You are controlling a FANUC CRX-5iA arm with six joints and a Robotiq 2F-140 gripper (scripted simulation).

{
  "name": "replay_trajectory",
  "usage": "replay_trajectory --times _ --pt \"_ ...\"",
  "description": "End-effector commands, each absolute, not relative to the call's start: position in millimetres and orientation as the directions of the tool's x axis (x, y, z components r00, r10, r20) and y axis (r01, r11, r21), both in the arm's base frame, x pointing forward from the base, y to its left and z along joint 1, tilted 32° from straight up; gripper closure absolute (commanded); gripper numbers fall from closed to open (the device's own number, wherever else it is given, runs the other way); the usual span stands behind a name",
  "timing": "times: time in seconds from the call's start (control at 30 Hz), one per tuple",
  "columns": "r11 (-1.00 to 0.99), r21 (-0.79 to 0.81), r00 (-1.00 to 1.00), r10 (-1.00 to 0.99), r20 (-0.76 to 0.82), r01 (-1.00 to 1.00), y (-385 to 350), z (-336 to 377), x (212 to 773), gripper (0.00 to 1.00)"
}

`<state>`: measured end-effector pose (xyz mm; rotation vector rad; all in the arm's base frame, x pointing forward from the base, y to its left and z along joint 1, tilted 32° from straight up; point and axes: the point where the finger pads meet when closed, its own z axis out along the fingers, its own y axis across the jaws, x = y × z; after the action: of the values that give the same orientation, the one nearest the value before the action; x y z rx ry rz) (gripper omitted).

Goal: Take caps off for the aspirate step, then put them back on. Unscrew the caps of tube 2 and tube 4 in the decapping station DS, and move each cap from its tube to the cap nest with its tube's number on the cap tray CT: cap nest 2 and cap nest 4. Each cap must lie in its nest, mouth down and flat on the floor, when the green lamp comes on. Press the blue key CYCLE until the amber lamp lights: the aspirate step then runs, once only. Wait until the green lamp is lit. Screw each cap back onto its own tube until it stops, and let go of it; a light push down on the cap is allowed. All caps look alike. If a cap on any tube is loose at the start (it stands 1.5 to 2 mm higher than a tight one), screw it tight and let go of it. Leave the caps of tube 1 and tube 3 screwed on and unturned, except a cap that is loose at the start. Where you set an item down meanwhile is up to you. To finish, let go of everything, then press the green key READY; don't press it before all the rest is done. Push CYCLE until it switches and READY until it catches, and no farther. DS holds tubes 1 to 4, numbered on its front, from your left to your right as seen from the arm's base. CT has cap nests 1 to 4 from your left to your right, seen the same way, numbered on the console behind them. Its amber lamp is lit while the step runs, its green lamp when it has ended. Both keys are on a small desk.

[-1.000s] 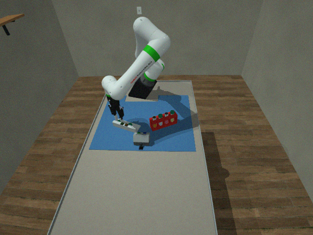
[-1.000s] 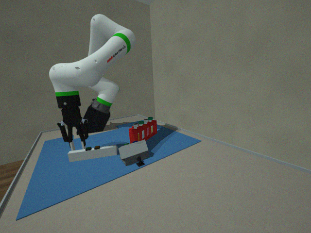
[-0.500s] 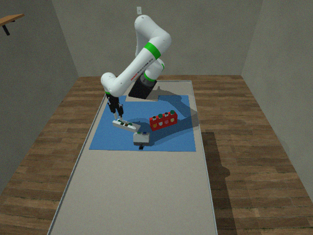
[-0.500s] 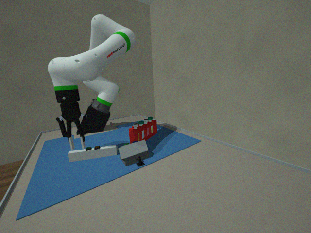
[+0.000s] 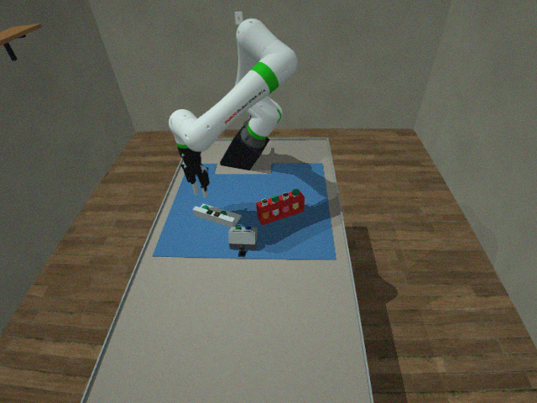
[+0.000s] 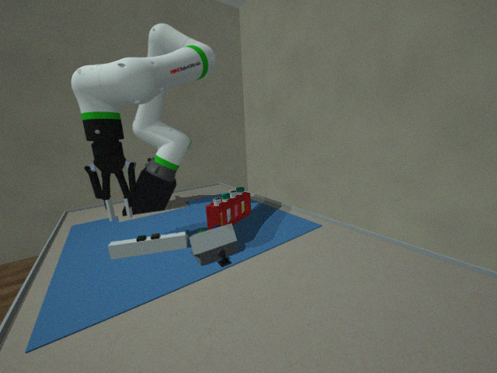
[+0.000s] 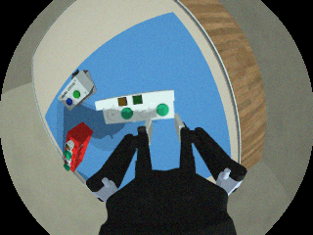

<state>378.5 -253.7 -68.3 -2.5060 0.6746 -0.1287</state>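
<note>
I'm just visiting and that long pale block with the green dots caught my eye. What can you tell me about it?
The cap tray is a long, pale grey block lying flat on the blue mat, angled beside a small grey desk. Two green caps sit in its nests. Behind them a raised strip carries two small square lamps, one brownish, one dark green. The gripper hangs above it, part open, holding nothing and not touching it.
</note>
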Motion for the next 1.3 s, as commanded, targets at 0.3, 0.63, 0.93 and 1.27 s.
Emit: replay_trajectory --times 0.3,0.63,0.93,1.27 --pt "-0.731 -0.523 0.870 -0.490 -0.045 -0.439 -276.7 -27.1 367.9 0.71" --pt "-0.470 -0.459 0.618 -0.744 -0.253 -0.754 -249.2 -13.3 396.0 1.00" --pt "-0.201 -0.351 0.338 -0.857 -0.389 -0.914 -227.2 -2.3 418.5 1.00" --pt "0.091 -0.205 0.020 -0.875 -0.483 -0.975 -205.2 8.7 441.0 1.00"
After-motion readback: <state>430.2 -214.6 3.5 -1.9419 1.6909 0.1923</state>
